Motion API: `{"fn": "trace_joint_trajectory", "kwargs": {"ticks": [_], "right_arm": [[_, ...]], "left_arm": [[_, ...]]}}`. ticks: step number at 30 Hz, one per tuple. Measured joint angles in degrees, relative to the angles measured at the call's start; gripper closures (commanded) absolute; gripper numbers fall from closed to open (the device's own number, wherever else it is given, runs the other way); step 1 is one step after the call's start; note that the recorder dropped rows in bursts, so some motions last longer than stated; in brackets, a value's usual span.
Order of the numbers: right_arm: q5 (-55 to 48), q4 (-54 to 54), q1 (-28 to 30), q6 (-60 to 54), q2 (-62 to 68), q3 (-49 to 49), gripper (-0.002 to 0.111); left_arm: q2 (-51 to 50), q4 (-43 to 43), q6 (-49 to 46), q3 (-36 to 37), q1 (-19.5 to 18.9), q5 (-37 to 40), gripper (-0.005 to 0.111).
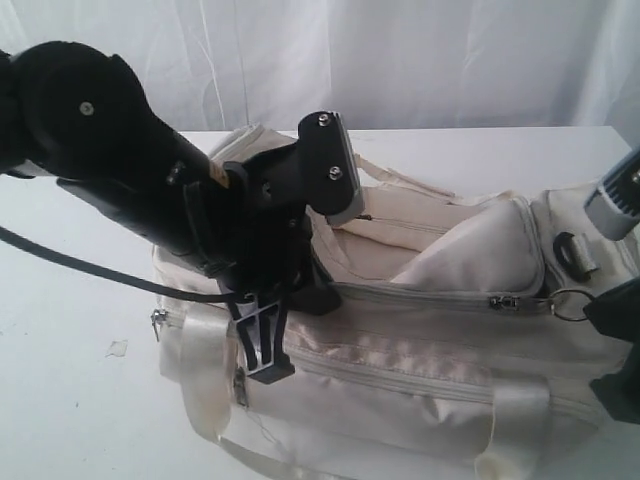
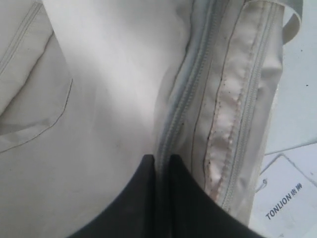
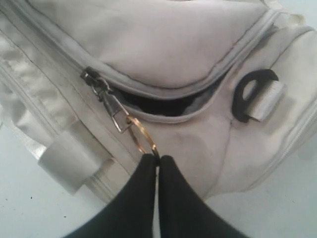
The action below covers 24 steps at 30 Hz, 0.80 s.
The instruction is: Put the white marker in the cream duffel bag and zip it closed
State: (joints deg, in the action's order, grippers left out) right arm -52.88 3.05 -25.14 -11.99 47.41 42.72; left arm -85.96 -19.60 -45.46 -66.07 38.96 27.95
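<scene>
Exterior: soft cream duffel bag (image 1: pixel 420 350) with glossy webbing handles (image 1: pixel 200 370) lies on white bench (image 1: pixel 70 400).
Left wrist: black left pincer (image 2: pixel 162 159) nipped nearly closed on grey zipper seam (image 2: pixel 184 99).
Right wrist: right pincer (image 3: pixel 158 159) clamped on thin brass-toned ring (image 3: pixel 142 135); curved flap (image 3: pixel 163 44) gapes.

A flat white table (image 1: pixel 60 400) carries a large, soft cream fabric duffel bag (image 1: pixel 420 370), which lies lengthwise across it. Just beside the bag a white card tag (image 2: pixel 285 196) printed TONLION lies flat on the tabletop. A small pale scrap (image 1: pixel 117 348) rests near the bag's end.
</scene>
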Motion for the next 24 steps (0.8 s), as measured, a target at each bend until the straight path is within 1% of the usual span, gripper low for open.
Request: {"fn": "trace_joint_trajectory", "kwargs": {"ticks": [3, 7, 8, 9, 11, 15, 16, 17, 20, 22, 24], "right_arm": [[0.5, 0.1, 0.0, 0.0, 0.0, 0.0, 0.108], [0.8, 0.2, 0.0, 0.0, 0.0, 0.0, 0.108], [0.8, 0.2, 0.0, 0.0, 0.0, 0.0, 0.108], [0.8, 0.2, 0.0, 0.0, 0.0, 0.0, 0.108], [1.0, 0.1, 0.0, 0.0, 0.0, 0.0, 0.108], [1.7, -0.6, 0.0, 0.0, 0.0, 0.0, 0.108], [2.1, -1.0, 0.0, 0.0, 0.0, 0.0, 0.108], [2.3, -1.3, 0.0, 0.0, 0.0, 0.0, 0.108], [2.7, -1.7, 0.0, 0.0, 0.0, 0.0, 0.108], [2.8, -1.9, 0.0, 0.0, 0.0, 0.0, 0.108], [2.9, -2.1, 0.0, 0.0, 0.0, 0.0, 0.108]], "left_arm": [[0.4, 0.1, 0.0, 0.0, -1.4, 1.1, 0.107], [0.4, 0.3, 0.0, 0.0, -1.7, 1.4, 0.107], [0.4, 0.3, 0.0, 0.0, -1.7, 1.3, 0.105], [0.4, 0.1, 0.0, 0.0, -1.7, 1.3, 0.101], [0.4, -0.6, 0.0, 0.0, -1.8, 1.3, 0.088], [0.4, -5.6, -3.1, 0.0, -2.2, 1.3, 0.047], [0.5, -7.8, -4.2, 0.0, -2.2, 1.3, 0.041], [0.5, -10.2, -5.5, -0.4, -2.2, 1.2, 0.039], [0.5, -16.5, -9.0, -1.7, -2.0, 1.1, 0.043], [0.6, -18.5, -11.0, -2.3, -1.3, 0.7, 0.045], [0.8, -19.4, -12.6, -2.4, 0.3, 0.3, 0.045]]}}
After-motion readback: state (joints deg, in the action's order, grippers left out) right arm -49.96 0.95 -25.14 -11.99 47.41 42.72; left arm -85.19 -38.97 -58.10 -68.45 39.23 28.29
